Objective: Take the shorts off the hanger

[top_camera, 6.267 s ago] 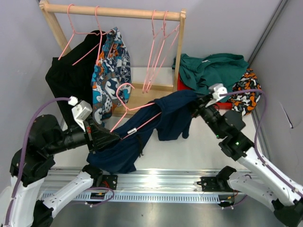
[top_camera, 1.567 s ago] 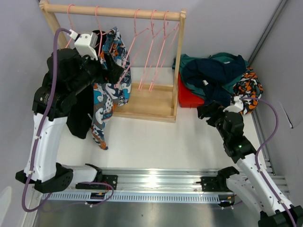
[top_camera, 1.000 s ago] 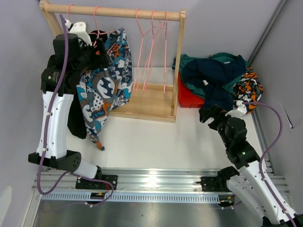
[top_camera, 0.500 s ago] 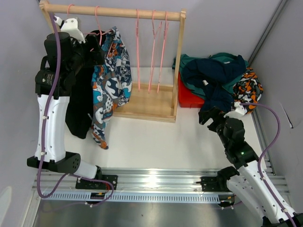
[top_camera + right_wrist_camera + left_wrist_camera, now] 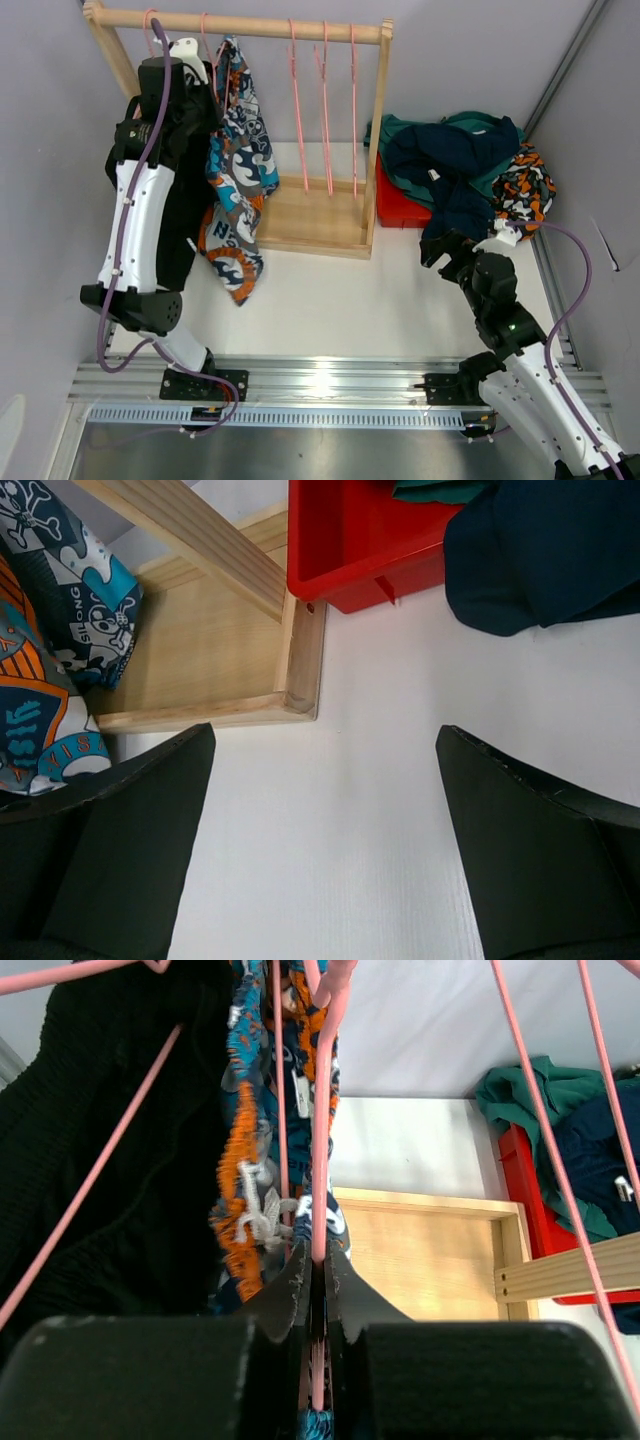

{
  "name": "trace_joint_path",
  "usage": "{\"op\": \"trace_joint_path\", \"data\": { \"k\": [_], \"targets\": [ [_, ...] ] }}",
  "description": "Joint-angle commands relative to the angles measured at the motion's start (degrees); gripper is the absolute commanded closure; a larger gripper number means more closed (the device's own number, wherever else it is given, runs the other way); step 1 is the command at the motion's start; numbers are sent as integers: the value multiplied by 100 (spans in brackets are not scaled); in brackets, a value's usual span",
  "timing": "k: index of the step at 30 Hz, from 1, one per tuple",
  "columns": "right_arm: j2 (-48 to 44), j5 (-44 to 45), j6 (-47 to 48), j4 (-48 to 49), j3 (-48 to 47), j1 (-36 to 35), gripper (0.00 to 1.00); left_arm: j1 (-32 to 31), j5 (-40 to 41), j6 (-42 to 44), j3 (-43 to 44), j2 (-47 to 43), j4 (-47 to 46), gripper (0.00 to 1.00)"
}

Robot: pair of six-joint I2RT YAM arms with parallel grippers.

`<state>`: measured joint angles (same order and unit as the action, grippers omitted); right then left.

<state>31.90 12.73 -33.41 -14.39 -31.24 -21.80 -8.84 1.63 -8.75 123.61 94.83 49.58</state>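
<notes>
Left wrist view shows my left gripper [image 5: 317,1265] pinched tight on the wire of a pink hanger [image 5: 321,1130], which runs straight up from between the fingers. The blue-orange-white patterned shorts [image 5: 250,1180] hang just left of the fingertips, against that wire. The black shorts [image 5: 110,1160] hang further left of the hand. Off to the hand's right, beyond the wooden rack base [image 5: 430,1260], the teal shorts [image 5: 540,1085] and the navy shorts [image 5: 600,1150] lie heaped over the red bin [image 5: 525,1190].

My right gripper [image 5: 320,850] stands wide open over the white table [image 5: 380,810] with nothing between its fingers. The red bin is straight ahead of it, the navy shorts ahead and to its right, and the rack base corner ahead and to its left.
</notes>
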Motion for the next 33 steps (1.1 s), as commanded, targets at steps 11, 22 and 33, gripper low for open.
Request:
{"op": "trace_joint_path", "data": {
  "k": [11,22,33],
  "targets": [
    [-8,45,63,156,92,-35,1,32,-101,67,294,-728,8,100],
    [45,-525,423,753,-162,-35,1,14,-628,102,761,-1730,271,100],
    [-35,-2836,1239,1930,-531,-43,1,14,-1771,199,-3405,-4075,394,100]
  ]
}}
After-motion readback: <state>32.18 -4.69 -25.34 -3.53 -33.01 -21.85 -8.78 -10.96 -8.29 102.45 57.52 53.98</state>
